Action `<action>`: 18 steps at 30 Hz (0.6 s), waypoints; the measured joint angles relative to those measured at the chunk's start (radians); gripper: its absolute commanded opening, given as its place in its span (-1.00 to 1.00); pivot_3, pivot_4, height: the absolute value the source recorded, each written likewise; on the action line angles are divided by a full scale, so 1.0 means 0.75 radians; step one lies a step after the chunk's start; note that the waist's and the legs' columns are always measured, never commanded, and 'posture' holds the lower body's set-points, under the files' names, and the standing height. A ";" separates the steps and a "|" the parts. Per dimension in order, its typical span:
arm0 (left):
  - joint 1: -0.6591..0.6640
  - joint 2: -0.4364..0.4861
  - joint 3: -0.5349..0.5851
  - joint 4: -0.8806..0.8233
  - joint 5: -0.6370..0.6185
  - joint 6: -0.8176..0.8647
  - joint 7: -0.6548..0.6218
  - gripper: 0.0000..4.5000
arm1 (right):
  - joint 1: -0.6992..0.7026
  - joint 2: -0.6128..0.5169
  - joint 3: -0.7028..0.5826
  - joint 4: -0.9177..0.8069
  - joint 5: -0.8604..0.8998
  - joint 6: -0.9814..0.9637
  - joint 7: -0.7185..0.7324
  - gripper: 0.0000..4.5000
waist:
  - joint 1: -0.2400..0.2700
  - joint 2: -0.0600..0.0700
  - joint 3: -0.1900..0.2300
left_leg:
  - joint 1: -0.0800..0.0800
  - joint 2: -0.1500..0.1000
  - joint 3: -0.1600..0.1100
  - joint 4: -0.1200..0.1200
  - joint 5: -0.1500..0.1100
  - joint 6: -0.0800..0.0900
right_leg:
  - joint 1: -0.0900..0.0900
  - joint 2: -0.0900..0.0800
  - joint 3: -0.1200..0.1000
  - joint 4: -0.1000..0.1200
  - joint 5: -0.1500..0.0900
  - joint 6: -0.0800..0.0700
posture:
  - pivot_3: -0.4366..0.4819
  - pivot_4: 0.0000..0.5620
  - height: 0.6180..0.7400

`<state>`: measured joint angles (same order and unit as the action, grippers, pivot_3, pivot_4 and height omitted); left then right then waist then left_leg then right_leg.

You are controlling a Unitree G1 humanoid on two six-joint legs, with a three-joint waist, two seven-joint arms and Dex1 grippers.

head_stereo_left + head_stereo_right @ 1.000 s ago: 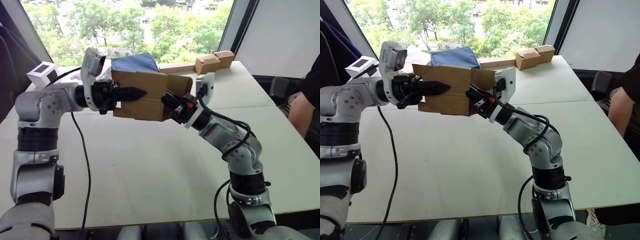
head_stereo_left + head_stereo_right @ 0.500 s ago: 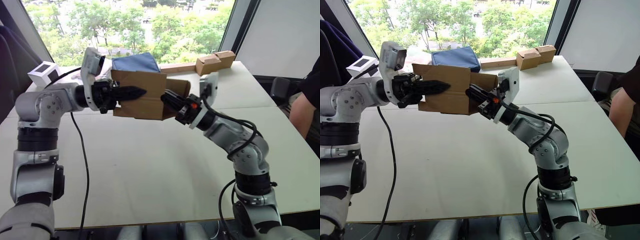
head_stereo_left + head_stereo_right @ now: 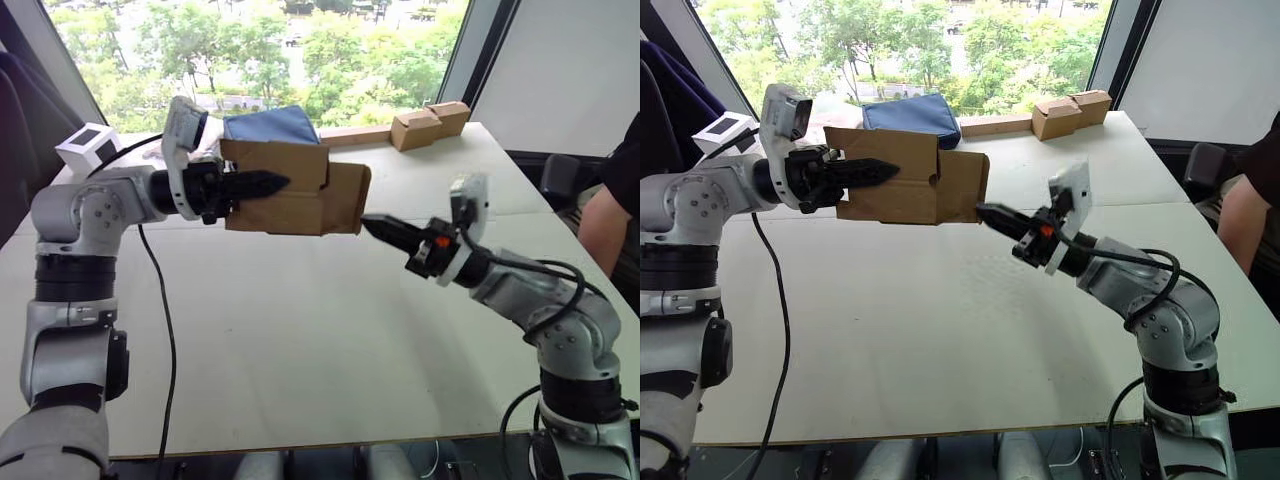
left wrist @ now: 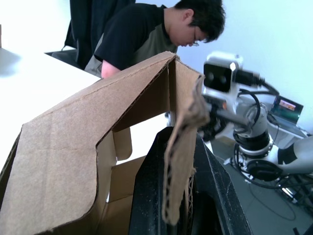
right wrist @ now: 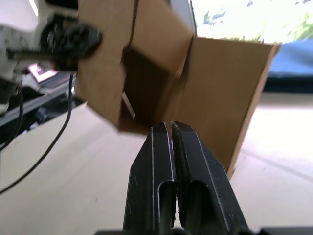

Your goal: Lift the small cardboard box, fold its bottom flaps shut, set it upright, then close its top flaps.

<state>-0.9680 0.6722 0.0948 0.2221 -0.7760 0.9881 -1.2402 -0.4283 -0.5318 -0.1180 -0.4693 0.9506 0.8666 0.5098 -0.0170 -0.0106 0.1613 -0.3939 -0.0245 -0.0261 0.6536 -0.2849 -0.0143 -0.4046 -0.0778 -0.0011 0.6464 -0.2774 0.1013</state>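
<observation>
- The left hand (image 3: 262, 184) is seen pinched onto a wall of the small cardboard box (image 3: 290, 188), one finger inside and one outside; in the left wrist view the cardboard edge is clamped between the two black fingers (image 4: 151, 196)
- The box is held in the air above the table (image 3: 300, 330), well clear of its surface, with its open end turned toward the right arm
- The right hand (image 3: 992, 214) is pressed together, its fingers touching along their length in the right wrist view, and nothing is held in it
- A change is noted: a second ago the right hand was pushed against the box's end, and it has since been drawn back, so that it now points at the box from just beside it, apart from the cardboard
- A flap (image 3: 345, 198) at the end nearest the right hand is seen folded partly across the opening, while the right wrist view shows the dark interior still exposed beside it
- It is judged that one bottom flap has been pressed in and the others remain to be folded, so the bottom is not yet shut
- A further push by the closed right hand is probably called for before the box can be set upright
</observation>
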 measured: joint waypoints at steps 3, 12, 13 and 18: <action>-0.018 -0.010 0.000 0.005 0.001 -0.009 0.000 -1.00 | 0.001 0.000 0.070 -0.048 -0.010 0.011 0.011 -0.95 | 0.000 0.000 0.000 | 0.000 0.000 0.000 0.000 0.000 0.000 | 0.000 0.001 0.000 0.000 0.000 0.000 | -0.05 -0.47 1.00; -0.025 -0.013 0.000 -0.001 -0.001 -0.014 0.002 -1.00 | -0.077 0.082 0.160 0.047 -0.181 -0.073 -0.030 -0.95 | 0.004 0.000 0.000 | 0.000 0.000 0.000 0.001 0.000 0.000 | 0.000 0.000 0.000 0.000 0.000 0.000 | -0.05 -0.47 1.00; -0.025 -0.013 0.000 -0.002 -0.001 -0.013 0.002 -1.00 | -0.079 0.090 0.163 0.060 -0.198 -0.085 -0.031 -0.95 | 0.005 0.000 0.000 | 0.000 0.000 0.000 0.001 0.000 0.000 | 0.000 0.000 0.000 0.000 0.000 0.000 | -0.05 -0.47 1.00; -0.025 -0.013 0.000 -0.013 -0.004 -0.008 0.005 -1.00 | -0.086 0.146 0.161 0.102 -0.222 -0.118 -0.024 -0.95 | 0.003 0.000 0.000 | 0.000 0.000 0.000 0.001 0.000 0.000 | 0.000 0.000 0.000 0.000 0.000 0.000 | -0.05 -0.47 1.00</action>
<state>-0.9867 0.6623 0.0948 0.2122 -0.7789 0.9817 -1.2368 -0.4926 -0.4222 0.0026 -0.3931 0.7840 0.7778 0.4919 -0.0147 -0.0108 0.1613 -0.3940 -0.0246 -0.0262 0.6544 -0.2849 -0.0145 -0.4045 -0.0776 -0.0012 0.6468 -0.2775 0.1013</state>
